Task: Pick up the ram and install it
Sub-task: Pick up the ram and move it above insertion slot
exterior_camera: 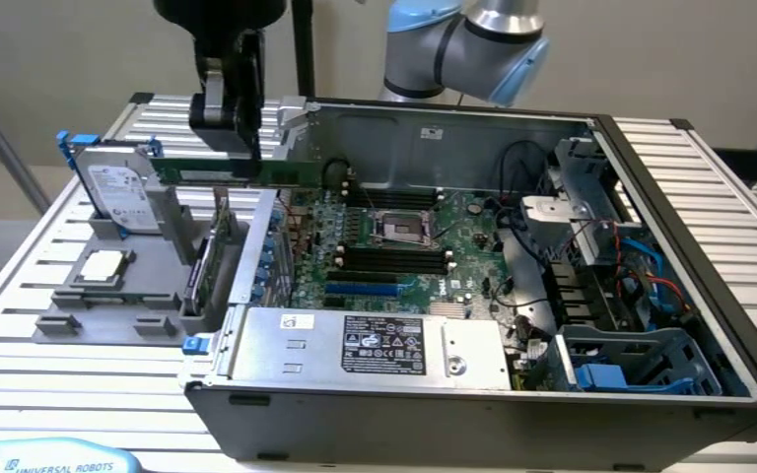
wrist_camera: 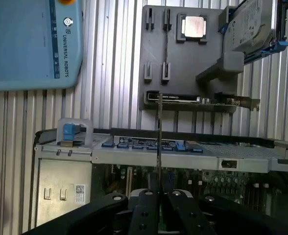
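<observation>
While the gripper (exterior_camera: 228, 158) is clamping the ram (exterior_camera: 280, 173) by its upper edge, the stick is hanging level in the air above the wall of the computer case (exterior_camera: 457, 138) on the exterior view's left, between the grey fixture (exterior_camera: 135, 296) and the motherboard (exterior_camera: 471, 241); in the wrist view it is showing edge-on as a thin line running out from the closed fingers (wrist_camera: 146, 210). The pick-up looks done, and I judge the carry toward the board to be the step in hand; the stick is sitting well apart from the black memory slots (exterior_camera: 385, 258), which are lying empty beside the processor socket (exterior_camera: 398, 229). Seating it is calling for the stick to be lined up lengthwise over one slot and kept upright; any tilt is risking a jam.
</observation>
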### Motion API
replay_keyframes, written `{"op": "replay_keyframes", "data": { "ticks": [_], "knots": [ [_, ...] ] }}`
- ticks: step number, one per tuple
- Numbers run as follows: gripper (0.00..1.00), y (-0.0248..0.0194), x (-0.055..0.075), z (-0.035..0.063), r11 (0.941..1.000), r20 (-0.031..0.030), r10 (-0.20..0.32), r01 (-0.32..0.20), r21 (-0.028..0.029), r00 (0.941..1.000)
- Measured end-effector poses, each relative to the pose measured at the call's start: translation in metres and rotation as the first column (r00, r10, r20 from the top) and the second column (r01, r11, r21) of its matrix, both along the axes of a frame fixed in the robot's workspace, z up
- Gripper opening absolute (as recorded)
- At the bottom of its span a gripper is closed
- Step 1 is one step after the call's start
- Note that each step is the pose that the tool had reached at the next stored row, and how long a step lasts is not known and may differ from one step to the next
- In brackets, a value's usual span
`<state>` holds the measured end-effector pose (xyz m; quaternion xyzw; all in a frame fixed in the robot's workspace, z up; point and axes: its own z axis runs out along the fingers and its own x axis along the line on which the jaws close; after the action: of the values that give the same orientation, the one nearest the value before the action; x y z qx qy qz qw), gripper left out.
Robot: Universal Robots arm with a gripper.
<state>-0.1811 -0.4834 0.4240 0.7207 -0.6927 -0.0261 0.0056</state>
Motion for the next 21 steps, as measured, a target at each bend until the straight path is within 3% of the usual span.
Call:
{"op": "replay_keyframes", "data": {
  "ticks": [5,10,15,21],
  "knots": [
    [0.13,0.005,0.023,-0.0018,1.0,-0.0001,0.0,0.0,0.0,1.0],
    [0.13,0.0128,0.045,-0.0053,1.0,-0.0001,0.0,0.0,0.0,1.0],
    [0.13,0.0238,0.066,-0.0095,1.0,-0.0001,0.0,0.0,0.0,1.0],
    [0.13,0.0406,0.087,-0.0151,1.0,-0.0001,0.0,0.0,0.0,1.0]
  ]
}}
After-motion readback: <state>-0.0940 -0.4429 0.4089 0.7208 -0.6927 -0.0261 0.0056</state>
